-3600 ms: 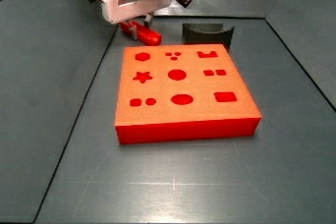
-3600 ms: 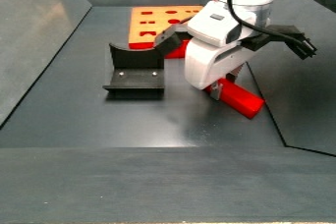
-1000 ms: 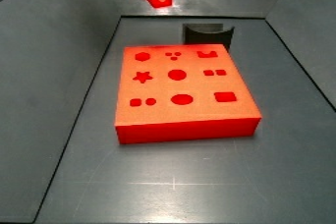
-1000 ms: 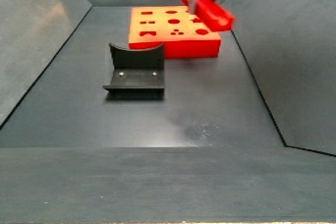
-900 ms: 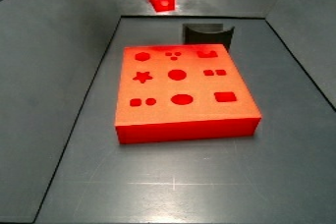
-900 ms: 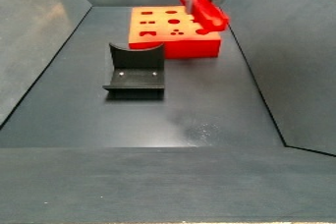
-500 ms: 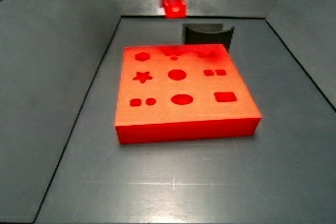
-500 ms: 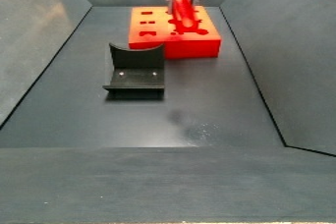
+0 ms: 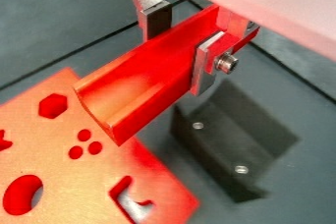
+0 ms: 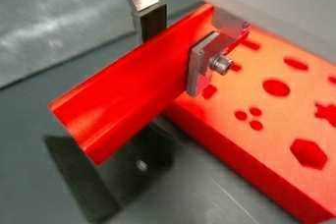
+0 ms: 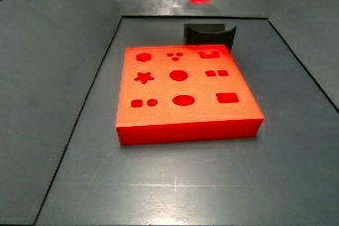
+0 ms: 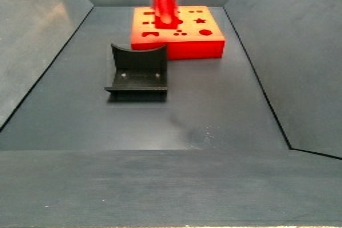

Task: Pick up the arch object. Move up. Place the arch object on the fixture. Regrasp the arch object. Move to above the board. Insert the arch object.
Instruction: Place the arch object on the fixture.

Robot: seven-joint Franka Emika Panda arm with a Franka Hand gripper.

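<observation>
Above the fixture [image 9: 234, 149] (board [image 9: 53, 159] beside), claw [image 9: 184, 43] clamps arch object [image 9: 138, 85].

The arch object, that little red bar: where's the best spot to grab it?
Probably as shown: the gripper clamps the arch object across its long flat sides, part-way along the bar. Those parallel faces suit flat jaws, and the free end projects clear above the fixture.

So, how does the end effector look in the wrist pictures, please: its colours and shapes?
In both wrist views the end effector has two flat silver metal fingers with dark pads. One finger carries a small round silver screw head. Above them a pale, whitish body shows, blurred. No cables or markings are visible. In both side views it is too blurred to describe.
</observation>
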